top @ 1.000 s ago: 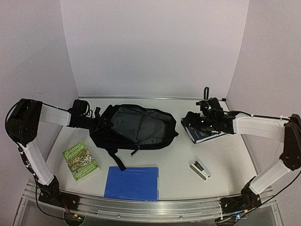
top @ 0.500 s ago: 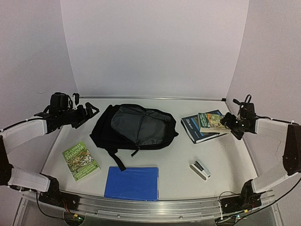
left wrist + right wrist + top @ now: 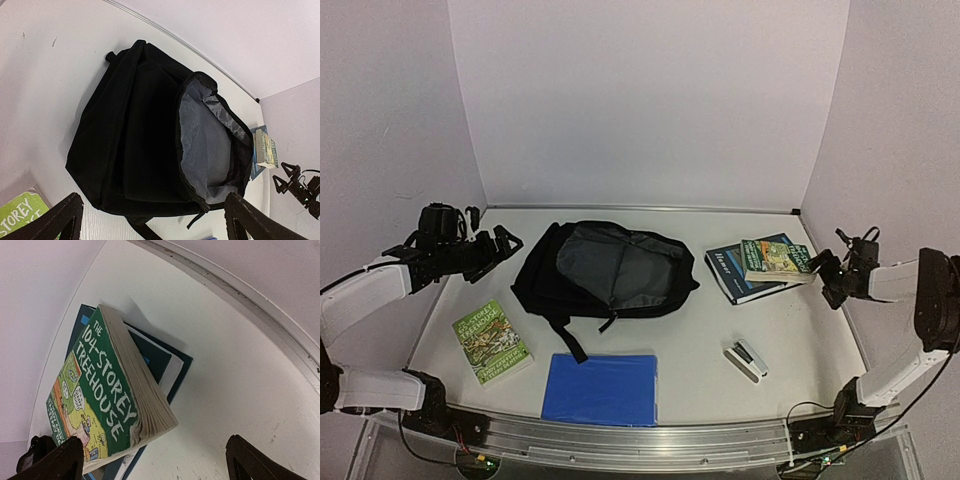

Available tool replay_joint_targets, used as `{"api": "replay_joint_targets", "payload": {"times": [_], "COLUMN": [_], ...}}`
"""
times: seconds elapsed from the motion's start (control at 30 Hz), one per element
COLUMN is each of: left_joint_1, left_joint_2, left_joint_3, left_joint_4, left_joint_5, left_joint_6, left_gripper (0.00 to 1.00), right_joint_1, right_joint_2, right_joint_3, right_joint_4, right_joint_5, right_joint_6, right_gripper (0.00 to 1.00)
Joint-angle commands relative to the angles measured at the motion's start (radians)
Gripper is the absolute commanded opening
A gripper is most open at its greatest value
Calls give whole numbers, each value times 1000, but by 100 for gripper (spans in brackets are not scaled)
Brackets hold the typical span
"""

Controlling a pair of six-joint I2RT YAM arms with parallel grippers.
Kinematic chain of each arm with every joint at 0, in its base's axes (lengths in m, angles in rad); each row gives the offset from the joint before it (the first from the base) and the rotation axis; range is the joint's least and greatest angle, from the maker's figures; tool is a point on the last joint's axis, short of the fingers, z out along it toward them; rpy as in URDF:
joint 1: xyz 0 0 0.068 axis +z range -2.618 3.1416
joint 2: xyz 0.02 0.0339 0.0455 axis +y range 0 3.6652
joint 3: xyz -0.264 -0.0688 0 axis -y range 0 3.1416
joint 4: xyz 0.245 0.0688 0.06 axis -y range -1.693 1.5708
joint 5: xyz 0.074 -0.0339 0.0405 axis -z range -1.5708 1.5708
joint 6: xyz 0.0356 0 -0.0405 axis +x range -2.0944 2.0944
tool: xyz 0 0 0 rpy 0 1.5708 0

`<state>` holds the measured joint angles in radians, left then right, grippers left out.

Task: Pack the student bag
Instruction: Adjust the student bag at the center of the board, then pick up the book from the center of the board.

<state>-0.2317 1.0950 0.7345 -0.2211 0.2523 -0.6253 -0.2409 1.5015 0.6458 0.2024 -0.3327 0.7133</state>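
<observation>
Now the left end effector and right end effector both gape empty. With the student bag lying open mid-way along the bench, pinch the green paperback squarely by its overhanging edge.

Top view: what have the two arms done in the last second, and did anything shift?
The left gripper quit the left edge of the student bag, opened and drew back to the left. The right gripper, open, backed off rightward from the book stack, uncovering the green paperback on the blue book. The bag, the other green book, blue folder and stapler stayed put.
</observation>
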Motion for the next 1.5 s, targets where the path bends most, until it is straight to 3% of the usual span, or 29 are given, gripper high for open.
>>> {"api": "replay_joint_targets", "payload": {"times": [0.0,0.17,0.37,0.67,1.03,1.23,1.47], "left_joint_1": [6,5,5,5,4,-32,-189], "left_joint_2": [-17,-23,-27,-36,-16,-9,47], "left_joint_3": [7,8,19,40,76,85,169], "left_joint_4": [-1,-12,-33,-55,-43,18,84], "left_joint_5": [-9,-13,-13,-26,62,125,116], "left_joint_6": [0,2,3,2,24,-12,-17], "left_gripper": [99,99,99,99,94,92,91], "right_joint_1": [-3,-4,-3,-4,-4,-4,31], "right_joint_2": [49,121,214,270,46,-141,-349], "right_joint_3": [-9,7,20,25,-27,-13,78], "right_joint_4": [165,212,308,426,424,341,186], "right_joint_5": [-44,-41,-73,-145,-190,-232,-290], "right_joint_6": [42,45,87,140,199,208,156], "right_gripper": [98,97,85,38,1,0,0]}}
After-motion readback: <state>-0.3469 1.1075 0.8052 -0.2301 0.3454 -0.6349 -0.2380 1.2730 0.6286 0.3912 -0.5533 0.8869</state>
